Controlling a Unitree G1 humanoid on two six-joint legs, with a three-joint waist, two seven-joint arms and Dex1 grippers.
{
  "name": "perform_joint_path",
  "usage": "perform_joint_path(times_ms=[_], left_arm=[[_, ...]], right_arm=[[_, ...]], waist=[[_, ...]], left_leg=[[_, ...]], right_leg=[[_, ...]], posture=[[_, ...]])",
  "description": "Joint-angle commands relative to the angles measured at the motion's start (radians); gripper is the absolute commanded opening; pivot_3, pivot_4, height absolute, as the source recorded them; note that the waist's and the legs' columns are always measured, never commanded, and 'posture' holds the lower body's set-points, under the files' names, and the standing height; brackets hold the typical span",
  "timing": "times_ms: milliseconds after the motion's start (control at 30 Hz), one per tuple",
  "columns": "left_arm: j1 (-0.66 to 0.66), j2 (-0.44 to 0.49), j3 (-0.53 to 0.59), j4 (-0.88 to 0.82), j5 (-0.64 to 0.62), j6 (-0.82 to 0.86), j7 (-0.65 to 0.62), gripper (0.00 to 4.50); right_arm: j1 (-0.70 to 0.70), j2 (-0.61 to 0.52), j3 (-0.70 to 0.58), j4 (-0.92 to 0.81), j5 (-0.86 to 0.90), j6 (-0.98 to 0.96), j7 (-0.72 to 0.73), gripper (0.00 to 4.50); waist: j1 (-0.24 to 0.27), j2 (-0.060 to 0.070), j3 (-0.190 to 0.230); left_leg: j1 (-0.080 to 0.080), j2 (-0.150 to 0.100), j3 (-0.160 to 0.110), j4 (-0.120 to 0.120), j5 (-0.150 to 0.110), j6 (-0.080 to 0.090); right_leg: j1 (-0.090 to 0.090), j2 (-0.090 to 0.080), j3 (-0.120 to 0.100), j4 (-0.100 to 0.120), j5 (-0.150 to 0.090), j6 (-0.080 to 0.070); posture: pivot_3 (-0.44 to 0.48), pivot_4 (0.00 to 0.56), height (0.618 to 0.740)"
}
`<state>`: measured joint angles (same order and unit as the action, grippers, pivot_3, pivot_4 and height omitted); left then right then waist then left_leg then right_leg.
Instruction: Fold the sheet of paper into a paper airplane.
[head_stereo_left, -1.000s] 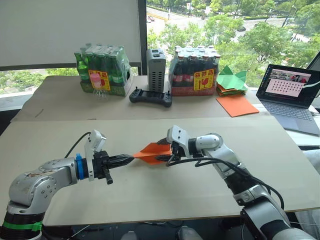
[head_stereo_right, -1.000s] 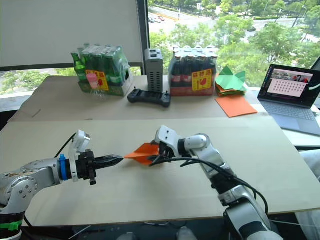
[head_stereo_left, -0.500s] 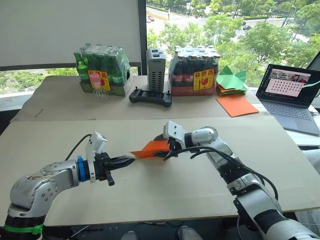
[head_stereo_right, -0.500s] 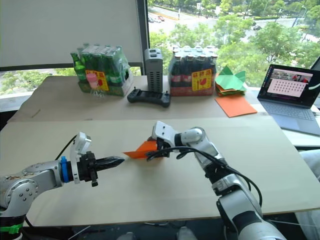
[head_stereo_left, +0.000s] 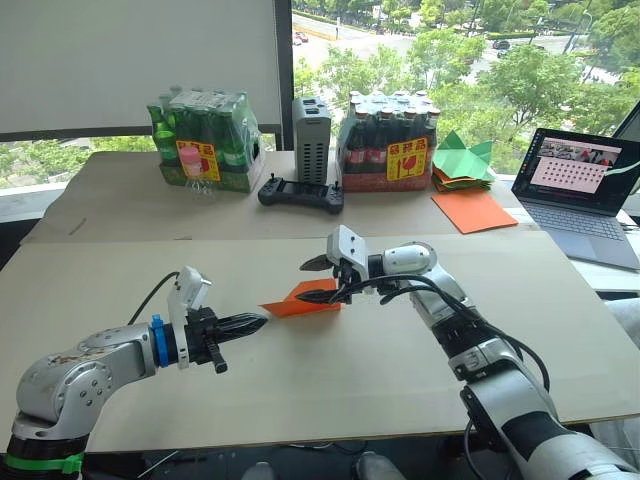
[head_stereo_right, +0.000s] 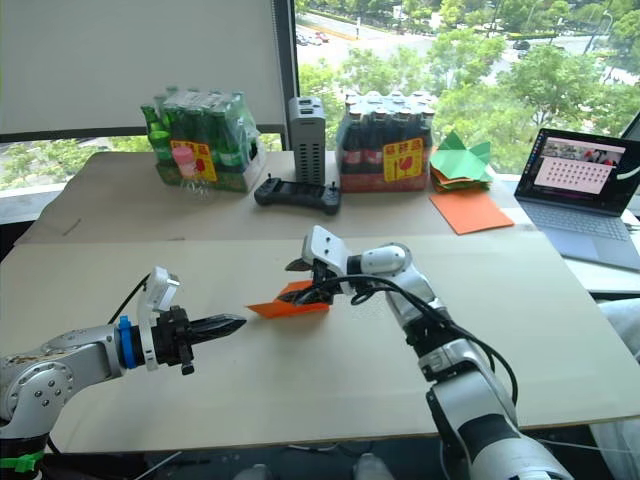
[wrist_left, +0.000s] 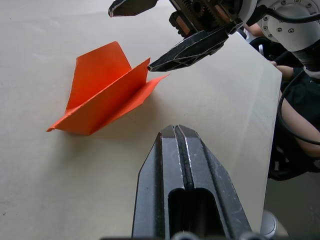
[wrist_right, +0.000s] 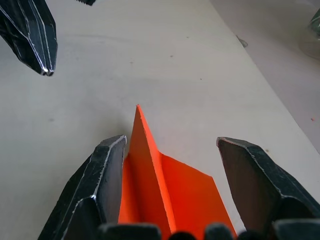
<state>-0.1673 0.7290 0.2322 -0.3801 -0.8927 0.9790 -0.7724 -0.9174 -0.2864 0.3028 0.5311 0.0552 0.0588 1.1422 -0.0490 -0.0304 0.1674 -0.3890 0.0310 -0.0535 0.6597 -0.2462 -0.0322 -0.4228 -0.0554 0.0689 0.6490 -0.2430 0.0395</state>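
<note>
The sheet of paper (head_stereo_left: 302, 300) is a pointed orange wedge, a paper airplane shape lying on the beige table (head_stereo_left: 300, 400) with one wing raised (wrist_left: 97, 70). Its nose points toward my left gripper (head_stereo_left: 262, 321), which is shut and sits just short of the nose with nothing in it. My right gripper (head_stereo_left: 315, 280) is open over the tail end, one finger above the paper and one (wrist_left: 192, 49) at its rear edge. In the right wrist view the wedge (wrist_right: 160, 195) lies between the spread fingers (wrist_right: 107, 170).
At the back stand a pack of green bottles (head_stereo_left: 205, 140), a grey box (head_stereo_left: 312, 125), a pack of dark bottles (head_stereo_left: 390, 145) and a black controller (head_stereo_left: 301, 192). Green paper shapes (head_stereo_left: 462, 160), a smooth orange sheet (head_stereo_left: 474, 210) and a laptop (head_stereo_left: 585, 190) are at the right.
My right gripper has stayed open and risen a little over the orange wedge, which rests on the table in about the same place. My left gripper has stayed shut near its nose.
</note>
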Motion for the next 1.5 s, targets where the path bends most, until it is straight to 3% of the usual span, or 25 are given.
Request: perform_joint_path(times_ms=[33, 533, 1333, 1500], left_arm=[[-0.013, 0.004, 0.014, -0.026, -0.011, -0.019, 0.002, 0.00], [0.014, 0.017, 0.038, -0.044, -0.027, -0.015, 0.013, 0.00], [0.025, 0.024, 0.057, -0.051, -0.037, -0.011, 0.023, 0.00], [0.029, 0.022, 0.060, -0.057, -0.043, -0.008, 0.030, 0.00]], right_arm=[[-0.037, 0.006, 0.008, 0.043, -0.032, -0.064, -0.007, 3.23], [-0.084, 0.035, 0.036, 0.216, -0.116, -0.197, 0.010, 3.23], [-0.113, 0.067, 0.051, 0.337, -0.194, -0.286, 0.040, 3.23], [-0.118, 0.075, 0.061, 0.375, -0.214, -0.294, 0.034, 1.73]], waist=[[-0.001, 0.000, 0.000], [-0.014, 0.000, 0.000], [-0.021, 0.000, 0.000], [-0.021, 0.000, 0.000]], left_leg=[[0.000, 0.000, 0.000, 0.000, 0.000, 0.000], [0.000, 0.000, 0.000, 0.000, 0.000, 0.000], [0.000, 0.000, 0.000, 0.000, 0.000, 0.000], [0.000, 0.000, 0.000, 0.000, 0.000, 0.000]], right_leg=[[0.000, 0.000, 0.000, 0.000, 0.000, 0.000], [0.000, 0.000, 0.000, 0.000, 0.000, 0.000], [0.000, 0.000, 0.000, 0.001, 0.000, 0.000], [0.000, 0.000, 0.000, 0.000, 0.000, 0.000]], posture=[[0.000, 0.150, 0.740], [0.000, 0.150, 0.740], [0.000, 0.150, 0.740], [0.000, 0.150, 0.740]])
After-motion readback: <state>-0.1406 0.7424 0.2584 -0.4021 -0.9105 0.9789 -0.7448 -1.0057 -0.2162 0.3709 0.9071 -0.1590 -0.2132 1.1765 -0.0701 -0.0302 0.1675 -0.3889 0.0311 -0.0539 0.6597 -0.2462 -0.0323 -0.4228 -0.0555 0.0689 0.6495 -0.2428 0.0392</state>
